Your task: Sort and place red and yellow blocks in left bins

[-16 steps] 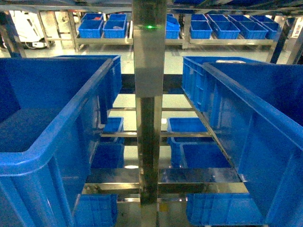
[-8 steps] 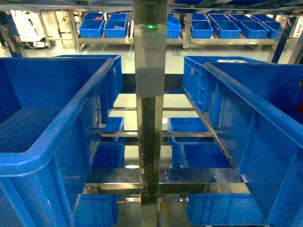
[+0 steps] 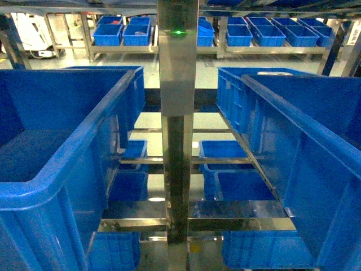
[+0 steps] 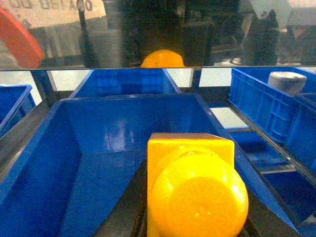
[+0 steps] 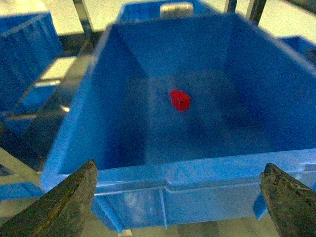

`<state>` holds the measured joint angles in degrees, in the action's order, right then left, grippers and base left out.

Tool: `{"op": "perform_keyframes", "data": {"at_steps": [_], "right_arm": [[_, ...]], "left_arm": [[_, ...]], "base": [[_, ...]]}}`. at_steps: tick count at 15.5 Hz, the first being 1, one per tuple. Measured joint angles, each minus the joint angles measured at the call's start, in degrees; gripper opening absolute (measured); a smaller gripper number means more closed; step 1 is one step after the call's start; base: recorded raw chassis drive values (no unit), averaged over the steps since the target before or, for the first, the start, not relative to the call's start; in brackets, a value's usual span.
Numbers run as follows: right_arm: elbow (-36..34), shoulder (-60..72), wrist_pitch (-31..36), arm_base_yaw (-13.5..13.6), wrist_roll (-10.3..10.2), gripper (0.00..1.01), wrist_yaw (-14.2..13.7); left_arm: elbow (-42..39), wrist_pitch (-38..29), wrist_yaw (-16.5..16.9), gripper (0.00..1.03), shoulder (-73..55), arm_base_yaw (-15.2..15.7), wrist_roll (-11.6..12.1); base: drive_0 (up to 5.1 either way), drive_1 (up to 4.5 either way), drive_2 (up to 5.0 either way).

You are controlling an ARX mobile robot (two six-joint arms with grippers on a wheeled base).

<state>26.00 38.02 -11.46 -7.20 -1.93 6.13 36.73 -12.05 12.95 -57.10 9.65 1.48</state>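
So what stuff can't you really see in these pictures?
- Left wrist view: the yellow block fills the foreground and hides the left end effector's fingers and part of the blue bin floor.
- Right wrist view: the red block in the blue crate is small and blurred; its stud can't be made out.
- Head view: neither arm nor block shows; the near bin is cut off by the frame edge.

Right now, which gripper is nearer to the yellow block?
Left. The left gripper holds the yellow block over a blue crate. The right gripper is open above another crate holding the red block.
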Motion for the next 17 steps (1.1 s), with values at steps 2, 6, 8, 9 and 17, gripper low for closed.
{"op": "perform_keyframes", "data": {"at_steps": [2,6,8,9,17], "right_arm": [[7.9,-16.8,-15.3,-3.6,0.0,0.98,6.8],[6.1,-15.7,-16.0,-3.7,0.0,0.98,6.9],[6.2,-15.6,-16.0,-3.7,0.0,0.98,6.9],[6.2,-15.6,-16.0,-3.7,0.0,0.98,6.9],[6.2,-15.6,-16.0,-3.7,0.0,0.98,6.9]], "left_arm": [[0.0,0.0,0.2,0.27,0.0,-0.1,0.0],[0.0,0.4,0.2,0.27,0.0,-0.1,0.0],[0.1,8.0,-0.5,0.27,-3.4,1.0,2.6],[-0.5,7.4,-1.3,0.27,-6.8,1.4,4.1],[-1.0,-0.3,-5.6,0.27,-12.5,0.5,8.2]], "base": [[0.0,0.0,0.0],[0.0,0.0,0.0],[0.0,0.0,0.0],[0.0,0.0,0.0],[0.0,0.0,0.0]]}}
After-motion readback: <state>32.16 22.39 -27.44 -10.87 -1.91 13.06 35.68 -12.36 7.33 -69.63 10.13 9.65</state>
